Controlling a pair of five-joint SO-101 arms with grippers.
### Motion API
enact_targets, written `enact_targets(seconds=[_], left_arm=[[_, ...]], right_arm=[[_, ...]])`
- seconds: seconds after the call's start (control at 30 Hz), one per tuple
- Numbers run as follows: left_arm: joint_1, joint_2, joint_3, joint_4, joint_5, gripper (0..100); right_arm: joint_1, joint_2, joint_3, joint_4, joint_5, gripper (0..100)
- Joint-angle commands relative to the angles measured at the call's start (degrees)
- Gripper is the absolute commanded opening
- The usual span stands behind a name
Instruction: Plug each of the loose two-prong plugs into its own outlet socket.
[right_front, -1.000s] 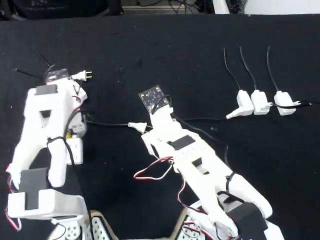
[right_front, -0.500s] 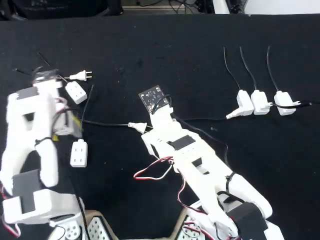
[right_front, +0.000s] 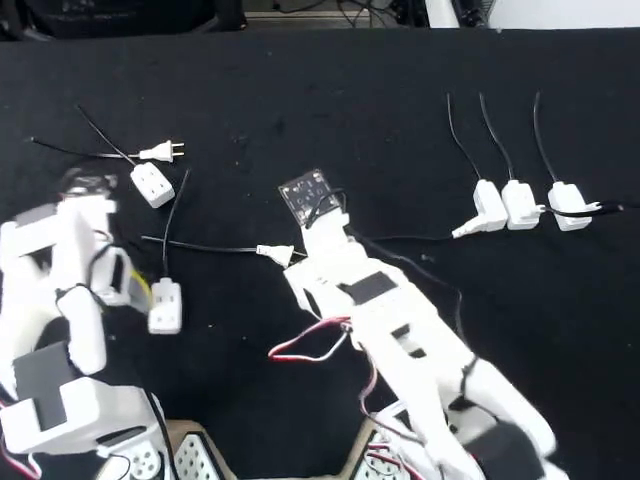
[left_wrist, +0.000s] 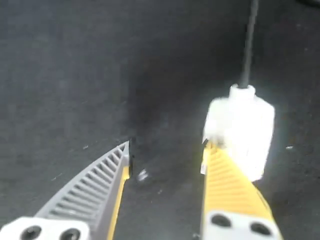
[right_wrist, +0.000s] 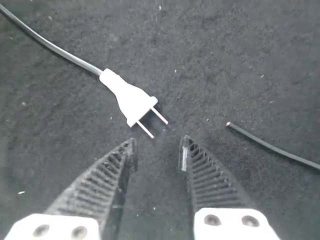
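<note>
- The left end effector (left_wrist: 165, 155) is spread open and grasps nothing. Its yellow finger lies against the side of the near outlet socket (left_wrist: 240, 127), probably to line up for a grasp or to steady the block.
- That socket sits on the black counter (right_front: 300, 100), just beside the left arm, with its cord running away from the arm.
- The right end effector (right_wrist: 157, 145) is also released. Its jaws are parted and empty, just short of a two-prong plug (right_wrist: 131, 102).
- This plug lies flat with its prongs pointing towards the gap between the jaws, so a short advance looks enough to take it.
- Farther off on the left lies a second outlet socket (right_front: 152, 184), with a second two-prong plug (right_front: 160, 152) loose just beyond it.
- On the far right stands a row of three outlet sockets (right_front: 519, 203). Cords meet all three of them, but I cannot tell whether plugs are seated there.
- The count is two loose plugs and five sockets.
</note>
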Motion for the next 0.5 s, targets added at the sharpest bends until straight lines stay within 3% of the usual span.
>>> enact_targets(seconds=[0.0, 0.23, 0.47], left_arm=[[5.3, -2.2, 2.5, -4.2, 3.2, 23], [16.9, -2.2, 2.9, -3.9, 9.9, 23], [27.9, -2.2, -2.6, 7.0, 11.7, 23]], right_arm=[[-0.4, -11.0, 3.7, 1.7, -0.3, 13.6], [4.1, -22.7, 9.3, 0.1, 2.4, 13.4], [5.7, -22.8, 9.5, 0.0, 2.4, 13.4]])
